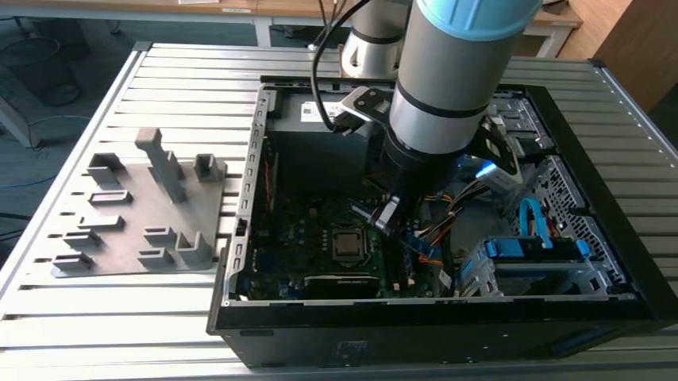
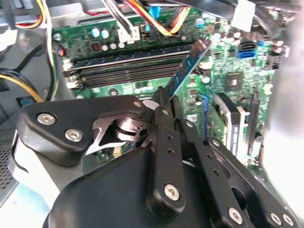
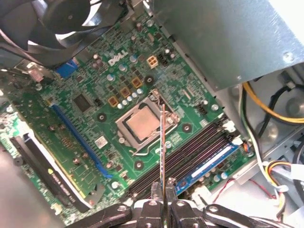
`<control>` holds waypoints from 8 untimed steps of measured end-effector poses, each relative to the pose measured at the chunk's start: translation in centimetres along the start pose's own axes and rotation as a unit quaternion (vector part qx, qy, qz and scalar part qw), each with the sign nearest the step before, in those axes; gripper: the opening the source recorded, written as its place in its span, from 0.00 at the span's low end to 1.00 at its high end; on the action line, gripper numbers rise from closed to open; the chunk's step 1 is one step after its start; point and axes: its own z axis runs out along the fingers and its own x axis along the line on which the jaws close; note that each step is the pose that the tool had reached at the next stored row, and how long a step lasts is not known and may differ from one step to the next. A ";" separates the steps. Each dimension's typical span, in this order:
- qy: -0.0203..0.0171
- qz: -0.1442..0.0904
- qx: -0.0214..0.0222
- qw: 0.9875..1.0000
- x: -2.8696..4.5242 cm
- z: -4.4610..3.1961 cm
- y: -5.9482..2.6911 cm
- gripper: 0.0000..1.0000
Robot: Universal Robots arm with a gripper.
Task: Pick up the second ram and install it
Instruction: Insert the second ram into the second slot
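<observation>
The arm (image 1: 445, 83) is a round silver-grey tube with a light-blue cap at its joint and a black band lower down. A black cable (image 1: 313, 79) runs beside it. The gripper (image 2: 166, 97) is matt black metal: flat linkage plates with rounded corners and two slim, straight fingers (image 2: 164, 142). Silver socket-head screws (image 2: 172, 191) sit in plates and fingers; small holes line the finger bars. A pale housing shows behind the linkage
</observation>
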 end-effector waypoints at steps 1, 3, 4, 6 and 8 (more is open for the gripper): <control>0.003 0.001 0.003 1.000 -0.01 0.00 0.00 0.14; 0.003 0.006 0.003 1.000 -0.03 0.02 0.01 0.14; 0.004 0.012 0.003 1.000 -0.03 0.02 0.02 0.14; 0.003 0.023 0.002 1.000 -0.03 0.03 0.03 0.14; 0.002 0.035 0.001 0.999 -0.03 0.05 0.03 0.14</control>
